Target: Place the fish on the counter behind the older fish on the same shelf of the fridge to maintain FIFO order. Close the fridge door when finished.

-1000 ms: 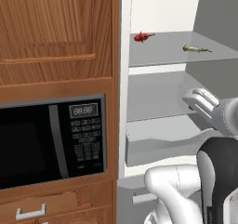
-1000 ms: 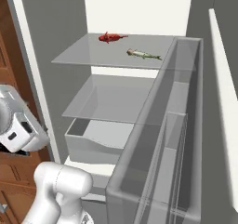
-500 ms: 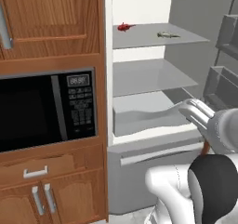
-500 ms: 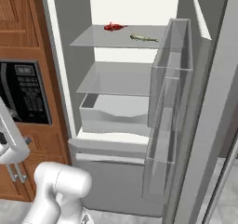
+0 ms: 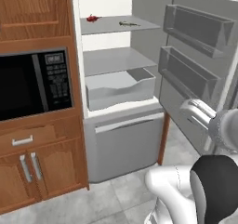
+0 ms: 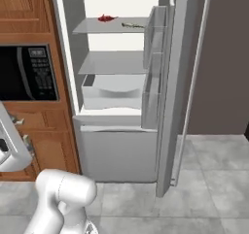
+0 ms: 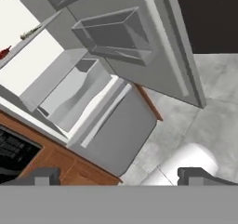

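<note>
Fridge (image 5: 116, 102) standing open in a kitchen of brown wooden cabinets, with the robot's white arm in the foreground. We see a pale interior with two flat shelves and a deep grey drawer (image 5: 120, 89) below them. On the top shelf (image 5: 114, 25) lie two fish. The small red fish (image 5: 93, 18) sits toward the left of the board, nearer the back wall. The thin greenish-grey fish (image 5: 128, 23) lies to its right, closer to the front edge, and the two are apart, not touching. From the right base view we find the same pair: the red fish (image 6: 106, 18) on the left and the slim grey one (image 6: 131, 25) just right of it and nearer the front.

The fridge door (image 6: 168, 92) is swung wide open, and its two see-through bins (image 5: 195, 51) face the room. A black microwave (image 5: 32, 83) is set into the cabinets left of the fridge.

The pincer (image 7: 125, 175) is released, its two dark fingertips (image 7: 44, 175) spread far apart with nothing between them. In the hand view it points down at the grey tiled floor (image 7: 204, 116) in front of the fridge, well away from the shelf and both fish.
</note>
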Tool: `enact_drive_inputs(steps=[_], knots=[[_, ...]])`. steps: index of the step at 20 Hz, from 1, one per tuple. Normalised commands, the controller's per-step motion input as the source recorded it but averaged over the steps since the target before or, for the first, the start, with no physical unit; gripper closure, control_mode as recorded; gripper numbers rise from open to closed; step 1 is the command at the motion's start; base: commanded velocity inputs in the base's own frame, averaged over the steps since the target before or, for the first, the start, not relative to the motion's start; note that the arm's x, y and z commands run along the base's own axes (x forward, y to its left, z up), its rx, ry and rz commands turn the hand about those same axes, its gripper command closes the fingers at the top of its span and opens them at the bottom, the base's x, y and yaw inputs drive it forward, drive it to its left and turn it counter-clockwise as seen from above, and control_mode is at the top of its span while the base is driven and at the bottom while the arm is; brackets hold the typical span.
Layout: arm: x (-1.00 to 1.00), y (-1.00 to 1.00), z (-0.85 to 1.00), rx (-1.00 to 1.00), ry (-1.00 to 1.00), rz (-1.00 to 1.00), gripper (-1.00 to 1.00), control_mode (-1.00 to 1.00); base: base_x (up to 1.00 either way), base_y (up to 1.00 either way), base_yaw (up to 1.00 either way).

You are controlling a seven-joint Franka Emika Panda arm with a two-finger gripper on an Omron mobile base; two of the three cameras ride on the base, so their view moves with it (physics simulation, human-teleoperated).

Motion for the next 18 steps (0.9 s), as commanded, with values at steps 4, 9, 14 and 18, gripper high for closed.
enact_drive_inputs(steps=[4,9,14,18], knots=[[0.0,0.0,0.0,0.0,0.0,0.0,-1.0,1.0,-1.0,0.0,-0.37],[0.0,0.0,0.0,0.0,0.0,0.0,-1.0,1.0,-0.66,-0.09,-0.52],[0.0,0.0,0.0,0.0,0.0,0.0,-1.0,1.0,0.01,-0.61,-0.53],[0.0,0.0,0.0,0.0,0.0,0.0,-1.0,1.0,0.54,-1.0,-0.26]])
